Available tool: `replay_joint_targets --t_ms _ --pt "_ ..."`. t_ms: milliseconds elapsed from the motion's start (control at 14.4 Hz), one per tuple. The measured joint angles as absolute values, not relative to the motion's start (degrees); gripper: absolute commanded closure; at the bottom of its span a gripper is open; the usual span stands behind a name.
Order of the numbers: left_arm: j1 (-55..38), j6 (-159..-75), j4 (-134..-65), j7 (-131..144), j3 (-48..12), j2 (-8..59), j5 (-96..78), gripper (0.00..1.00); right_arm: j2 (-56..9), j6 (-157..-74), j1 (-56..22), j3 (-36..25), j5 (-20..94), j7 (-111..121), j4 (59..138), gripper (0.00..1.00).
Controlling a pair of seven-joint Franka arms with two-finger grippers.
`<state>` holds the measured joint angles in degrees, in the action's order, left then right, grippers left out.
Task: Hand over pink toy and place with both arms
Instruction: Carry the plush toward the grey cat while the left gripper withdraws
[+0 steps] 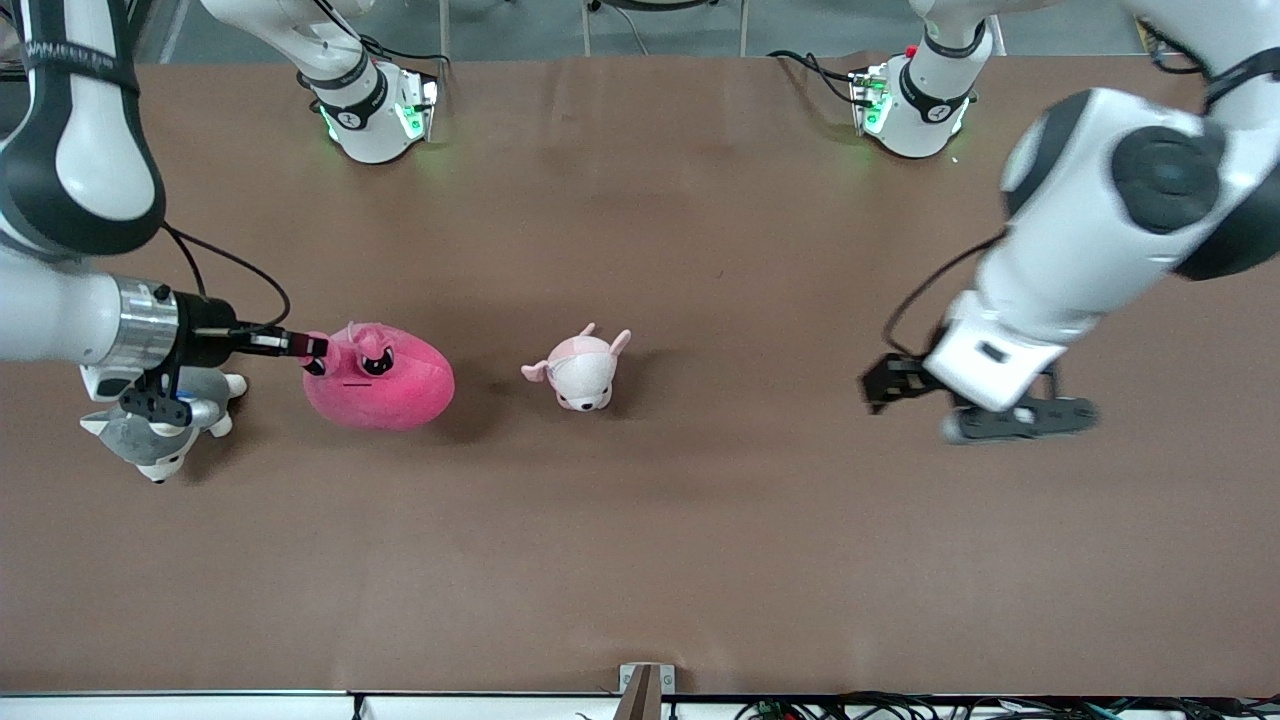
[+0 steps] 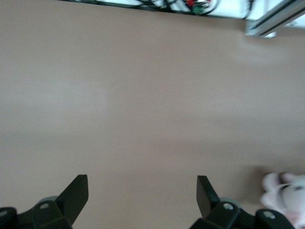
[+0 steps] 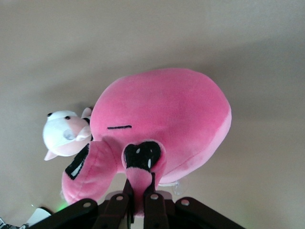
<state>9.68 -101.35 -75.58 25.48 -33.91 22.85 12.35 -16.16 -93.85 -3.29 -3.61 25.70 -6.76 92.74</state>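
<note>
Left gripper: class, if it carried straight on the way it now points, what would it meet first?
Probably only the bare brown table. The left gripper hangs open above it, and the small pink-and-white puppy plush sits off to one side of its line, though depth is hard to judge.

Grey plush [image 1: 160, 440] half under arm

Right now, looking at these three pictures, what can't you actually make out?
- Whether the pink toy rests on the table or hangs just above it: no view settles that.
- The grey plush: front view, partly covered by the right arm's wrist.
- The puppy plush: left wrist view, cut off by the edge; right wrist view, partly hidden by the pink toy.
- The left claw: front view, blurred.
- The right claw: shut on a nub of the pink toy.
</note>
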Motion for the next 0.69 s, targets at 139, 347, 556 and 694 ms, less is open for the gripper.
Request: replay_joint_targets --t_ms 139,347,556,694 --pt "12.5 -97.4 -75.6 20.8 -33.9 21.3 13.3 0.00 -17.9 -94.0 -2.2 -3.6 25.8 -5.1 92.7 0.99" --pt "13.3 -94.4 -75.5 18.6 -33.9 19.4 18.2 0.00 -19.4 -94.0 -1.0 -3.6 26.1 -4.9 92.6 0.98" --pt "13.6 -92.2 -75.5 18.0 -34.1 16.0 19.0 0.00 -20.8 -94.0 0.8 -3.6 28.1 -4.9 92.5 0.98" --pt "14.1 -90.9 -75.5 16.4 -34.0 14.0 19.0 0.00 -22.0 -94.0 1.5 -3.6 28.4 -3.9 92.5 0.98"
